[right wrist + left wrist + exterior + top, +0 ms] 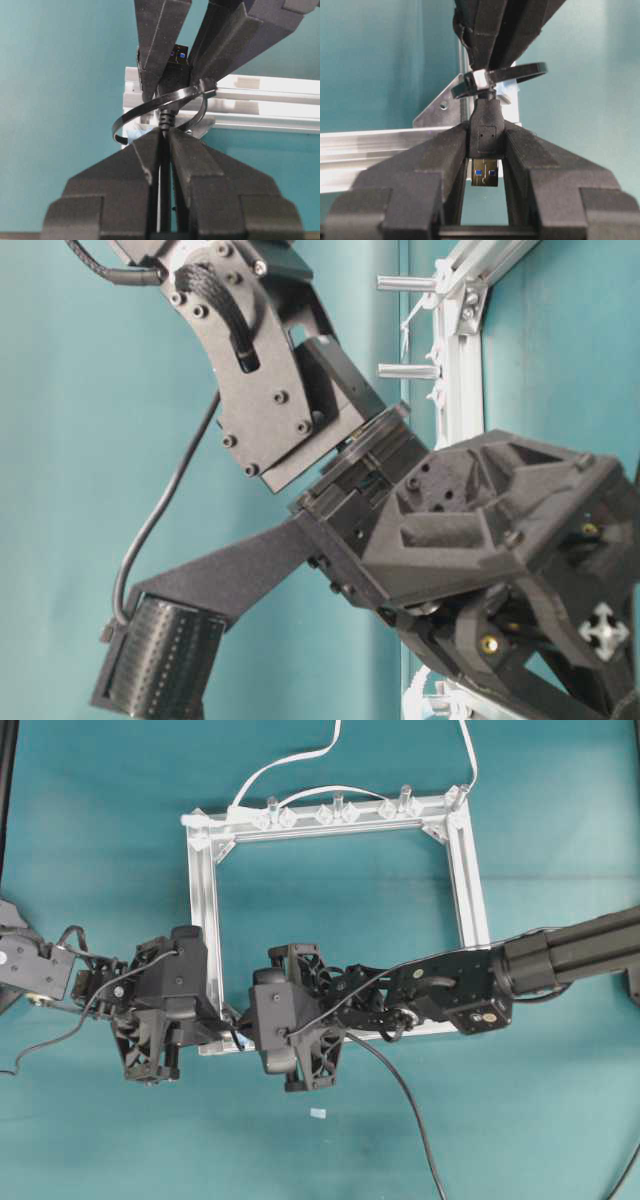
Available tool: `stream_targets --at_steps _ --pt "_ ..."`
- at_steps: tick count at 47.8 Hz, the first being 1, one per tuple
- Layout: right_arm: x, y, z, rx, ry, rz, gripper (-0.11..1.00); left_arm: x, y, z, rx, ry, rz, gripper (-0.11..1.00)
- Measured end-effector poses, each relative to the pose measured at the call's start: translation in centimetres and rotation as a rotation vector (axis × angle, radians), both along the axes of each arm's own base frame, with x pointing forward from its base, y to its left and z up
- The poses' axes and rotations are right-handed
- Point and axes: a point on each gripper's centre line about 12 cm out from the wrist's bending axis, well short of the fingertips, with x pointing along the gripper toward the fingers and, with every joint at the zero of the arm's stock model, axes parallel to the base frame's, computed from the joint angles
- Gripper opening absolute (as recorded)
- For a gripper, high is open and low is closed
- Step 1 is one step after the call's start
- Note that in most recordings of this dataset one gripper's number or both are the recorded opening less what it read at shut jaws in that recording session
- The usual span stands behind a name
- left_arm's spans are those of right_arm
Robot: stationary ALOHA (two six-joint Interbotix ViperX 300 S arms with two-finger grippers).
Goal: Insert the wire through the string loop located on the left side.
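The wire's (400, 1086) black plug (485, 131) points at the left wrist camera, metal tip (485, 172) toward the lens. My left gripper (485, 134) is shut on the plug body. Just behind the plug, the string loop (512, 74), a thin black band, circles the wire at the silver frame's (375, 142) corner. In the right wrist view the loop (150, 107) rings the wire's ribbed collar (165, 120), and my right gripper (165, 136) pinches the wire just behind it. The two grippers meet tip to tip at the frame's lower left corner (215, 1042).
The square aluminium frame (466, 870) lies on the teal table, with clear pegs (338, 812) and a white flat cable (290, 760) along its far bar. A small white scrap (318, 1113) lies in front. A black arm (300, 410) fills the table-level view.
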Motion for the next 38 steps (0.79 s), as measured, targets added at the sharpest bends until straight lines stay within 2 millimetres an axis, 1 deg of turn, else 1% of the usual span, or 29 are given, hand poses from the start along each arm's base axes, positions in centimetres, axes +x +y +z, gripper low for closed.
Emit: stream_targets --at_steps 3,9,11,12,13,16,21,38 --pt "0.0 0.0 0.0 0.001 0.003 0.002 0.29 0.0 0.0 0.0 0.000 0.001 0.000 0.20" --pt "-0.1 0.4 -0.1 -0.012 0.007 0.022 0.68 0.0 0.0 0.1 -0.003 -0.002 0.001 0.20" --pt "-0.2 0.5 -0.1 -0.023 0.008 0.033 0.78 -0.1 -0.1 0.2 -0.002 -0.003 -0.004 0.20" --pt "-0.2 0.6 -0.1 -0.026 0.007 0.038 0.82 -0.1 -0.2 0.3 -0.002 -0.004 -0.007 0.20" --pt "-0.2 0.6 -0.1 -0.031 0.006 0.041 0.83 -0.3 -0.2 0.4 -0.002 -0.004 -0.008 0.19" --pt "-0.2 0.7 -0.1 -0.038 0.005 0.050 0.81 -0.6 -0.3 0.5 -0.004 -0.002 -0.012 0.20" --pt "-0.2 0.8 -0.1 -0.041 0.005 0.053 0.81 -1.2 -0.4 0.8 -0.004 0.006 -0.021 0.20" --pt "-0.5 0.8 -0.5 -0.044 0.017 0.056 0.81 -4.7 0.0 1.6 -0.006 0.066 -0.027 0.20"
